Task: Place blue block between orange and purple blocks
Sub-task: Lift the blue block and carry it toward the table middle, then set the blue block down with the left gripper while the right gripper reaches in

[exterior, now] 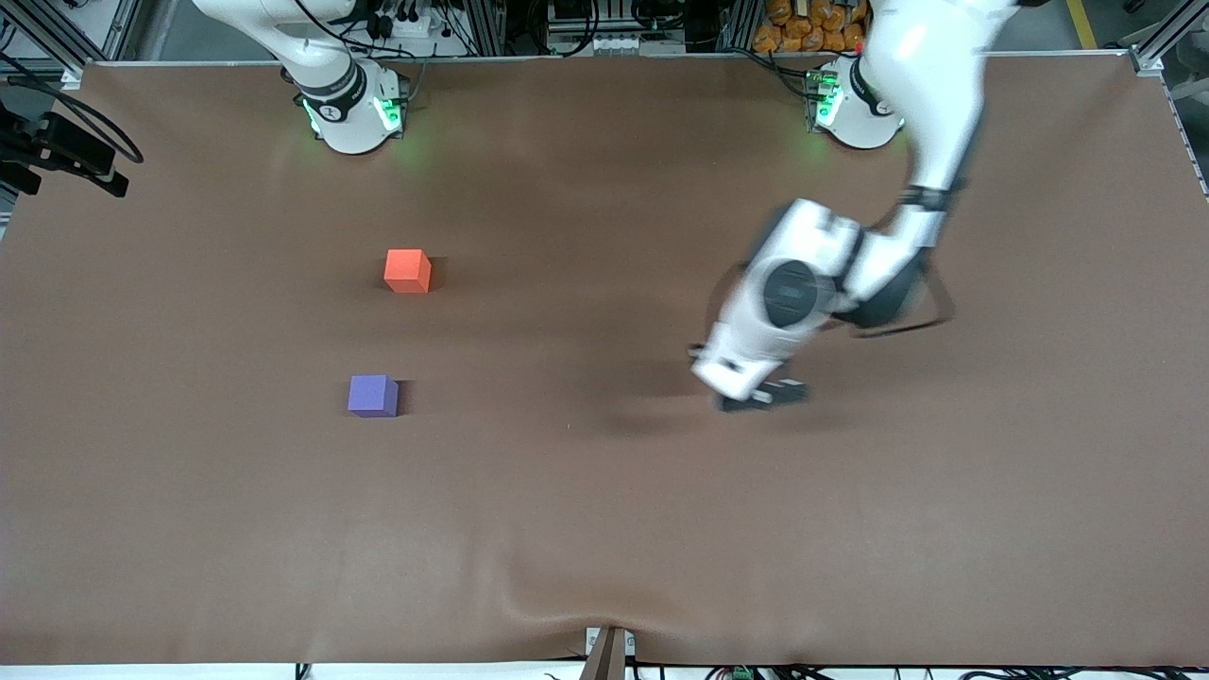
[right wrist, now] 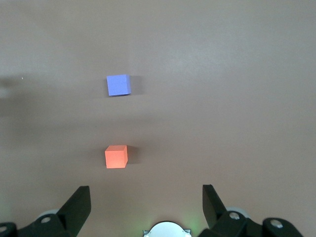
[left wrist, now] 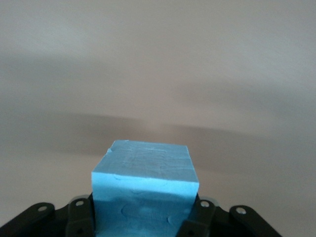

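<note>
While the right gripper (right wrist: 143, 207) waits open above its base, the left gripper (exterior: 760, 397) carries the blue block (left wrist: 145, 195) clamped over bare table; next, travel to the gap between orange block (exterior: 407, 270) and purple block (exterior: 372, 395).

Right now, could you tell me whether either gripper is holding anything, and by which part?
The left gripper holds the blue block, clamped by two of its side faces. The right gripper is open and holds nothing, up near its own base.
</note>
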Tool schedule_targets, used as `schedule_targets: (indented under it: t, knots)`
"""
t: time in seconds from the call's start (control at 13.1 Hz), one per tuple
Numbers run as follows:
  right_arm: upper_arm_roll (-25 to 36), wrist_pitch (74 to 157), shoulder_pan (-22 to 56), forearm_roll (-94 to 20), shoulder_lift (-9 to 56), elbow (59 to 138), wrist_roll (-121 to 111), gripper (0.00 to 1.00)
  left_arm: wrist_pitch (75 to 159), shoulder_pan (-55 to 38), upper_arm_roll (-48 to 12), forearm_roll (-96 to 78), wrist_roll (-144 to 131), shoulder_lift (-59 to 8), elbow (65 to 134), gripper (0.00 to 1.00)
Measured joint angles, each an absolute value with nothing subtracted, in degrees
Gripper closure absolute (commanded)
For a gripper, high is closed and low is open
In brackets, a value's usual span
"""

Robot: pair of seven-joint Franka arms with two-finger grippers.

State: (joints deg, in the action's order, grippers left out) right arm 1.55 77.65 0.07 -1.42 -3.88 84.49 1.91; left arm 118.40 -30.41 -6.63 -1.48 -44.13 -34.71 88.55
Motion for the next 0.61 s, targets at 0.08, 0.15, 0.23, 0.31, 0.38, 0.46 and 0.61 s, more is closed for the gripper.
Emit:
schedule_targets:
  t: [0.08,0.15,0.23,0.31,0.38,0.46,0.61]
  knots:
    - [1.56,77.65,-0.03,-1.42,-3.82,84.51,1.91,0.00,118.75,-34.11,-6.59,-1.58,-47.35,-37.73,85.52,1.00]
    - [1.57,77.65,-0.16,-1.42,-3.73,84.52,1.91,0.00,119.83,-37.61,-6.35,-1.58,-49.69,-40.67,82.83,1.00]
    - [1.57,77.65,-0.34,-1.42,-3.62,84.53,1.91,0.00,122.16,-40.67,-5.91,-1.58,-51.37,-43.17,80.85,1.00]
    - [1.58,77.65,-0.49,-1.43,-3.43,84.55,1.91,0.00,125.50,-43.01,-5.49,-1.58,-52.73,-45.09,79.68,1.00]
    - [1.59,77.65,-0.57,-1.44,-3.09,84.59,1.91,0.00,129.08,-44.86,-5.07,-1.58,-54.09,-46.65,79.17,1.00]
    - [1.58,77.65,-0.58,-1.48,-2.60,84.61,1.91,0.00,131.73,-46.47,-4.31,-1.58,-55.00,-48.01,79.00,0.96]
    - [1.48,77.67,-0.57,-1.55,-1.54,84.62,1.91,0.00,133.78,-49.73,-1.73,-1.58,-55.58,-50.34,78.77,0.00]
